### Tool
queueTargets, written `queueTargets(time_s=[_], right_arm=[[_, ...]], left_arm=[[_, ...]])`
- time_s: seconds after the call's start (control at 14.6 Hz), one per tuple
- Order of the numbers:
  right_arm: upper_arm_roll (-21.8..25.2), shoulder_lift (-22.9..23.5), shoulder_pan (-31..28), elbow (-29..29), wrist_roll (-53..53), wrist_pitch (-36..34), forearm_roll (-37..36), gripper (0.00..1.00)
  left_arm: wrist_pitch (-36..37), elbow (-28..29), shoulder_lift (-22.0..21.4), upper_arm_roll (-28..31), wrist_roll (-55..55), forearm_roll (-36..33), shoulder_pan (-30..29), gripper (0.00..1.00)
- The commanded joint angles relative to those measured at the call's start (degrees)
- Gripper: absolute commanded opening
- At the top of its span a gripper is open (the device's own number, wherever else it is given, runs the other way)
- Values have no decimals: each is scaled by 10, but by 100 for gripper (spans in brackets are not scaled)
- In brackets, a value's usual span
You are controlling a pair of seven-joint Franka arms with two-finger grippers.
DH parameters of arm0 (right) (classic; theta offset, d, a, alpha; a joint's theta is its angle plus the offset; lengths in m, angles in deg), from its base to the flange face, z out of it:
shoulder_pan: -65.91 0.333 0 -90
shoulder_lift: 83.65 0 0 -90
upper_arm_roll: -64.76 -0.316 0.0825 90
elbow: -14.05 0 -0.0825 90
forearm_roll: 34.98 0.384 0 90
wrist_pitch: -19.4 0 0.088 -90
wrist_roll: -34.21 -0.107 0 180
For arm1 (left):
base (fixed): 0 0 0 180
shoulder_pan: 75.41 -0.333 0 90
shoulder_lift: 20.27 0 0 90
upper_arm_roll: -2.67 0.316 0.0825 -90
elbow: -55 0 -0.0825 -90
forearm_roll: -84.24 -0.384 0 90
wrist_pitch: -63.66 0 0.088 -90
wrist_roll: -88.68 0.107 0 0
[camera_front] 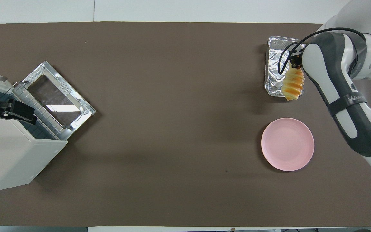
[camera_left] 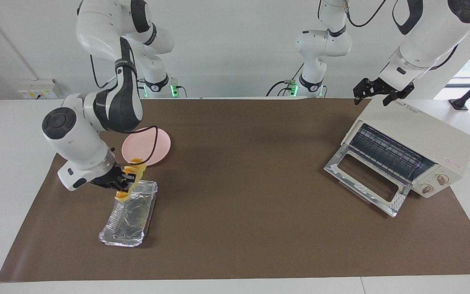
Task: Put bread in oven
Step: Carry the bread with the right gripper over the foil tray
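Bread (camera_left: 130, 180) clamped in right tool (camera_left: 128, 178) over foil tray (camera_left: 131, 220), mid-loaf hidden; left tool (camera_left: 375, 93) gaping, empty, over oven (camera_left: 418, 139).

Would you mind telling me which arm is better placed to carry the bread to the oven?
Right: the right gripper is already shut on the bread above the foil tray. The left gripper hangs open over the oven, whose door is down.
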Motion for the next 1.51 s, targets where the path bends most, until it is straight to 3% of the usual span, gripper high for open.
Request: queueTargets(time_s=[0.0, 0.55, 0.69, 1.3, 1.37, 1.44], right_arm=[[-2, 63, -9, -81, 16, -9, 5, 0], [-1, 94, -11, -75, 31, 44, -7, 0], [-2, 90, -11, -60, 31, 85, -6, 0], [-2, 87, -9, -45, 27, 97, -1, 0], [-2, 87, -9, -39, 27, 104, 2, 22], [-2, 87, -10, -35, 26, 114, 3, 65]], left_arm=[[-9, 13, -12, 0, -4, -12, 1, 100], [-9, 13, -12, 0, -4, -12, 1, 100], [-9, 13, -12, 0, -4, -12, 1, 100], [-9, 13, -12, 0, -4, -12, 1, 100], [-9, 13, -12, 0, -4, -12, 1, 100], [-9, 13, -12, 0, -4, -12, 1, 100]])
